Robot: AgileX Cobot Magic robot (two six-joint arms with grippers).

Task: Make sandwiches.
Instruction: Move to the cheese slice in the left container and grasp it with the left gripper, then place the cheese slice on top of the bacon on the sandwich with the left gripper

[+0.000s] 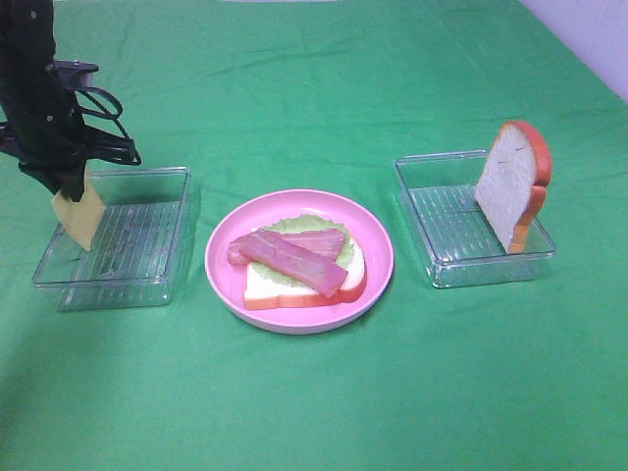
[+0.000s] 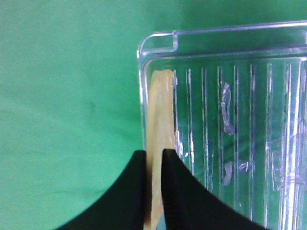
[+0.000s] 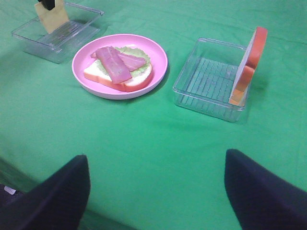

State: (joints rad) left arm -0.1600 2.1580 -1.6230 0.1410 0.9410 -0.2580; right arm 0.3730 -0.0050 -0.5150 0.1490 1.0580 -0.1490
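Observation:
My left gripper (image 1: 71,186) is shut on the yellow cheese slice (image 1: 80,218), which hangs on edge over the far-left corner of the left clear tray (image 1: 137,245). In the left wrist view the cheese slice (image 2: 160,110) is pinched edge-on in the left gripper (image 2: 153,158). On the pink plate (image 1: 378,245) lies a bread slice (image 1: 270,289), with lettuce (image 1: 294,226) and two bacon strips (image 1: 294,257) on top. A second bread slice (image 1: 510,182) stands upright against the right side of the right tray (image 1: 442,226). My right gripper (image 3: 156,191) is open, well short of the plate, holding nothing.
Green cloth covers the whole table. The two clear trays flank the plate (image 3: 158,62) left and right. A pale surface shows past the cloth at the far right corner (image 1: 599,29). The right arm is out of the high view.

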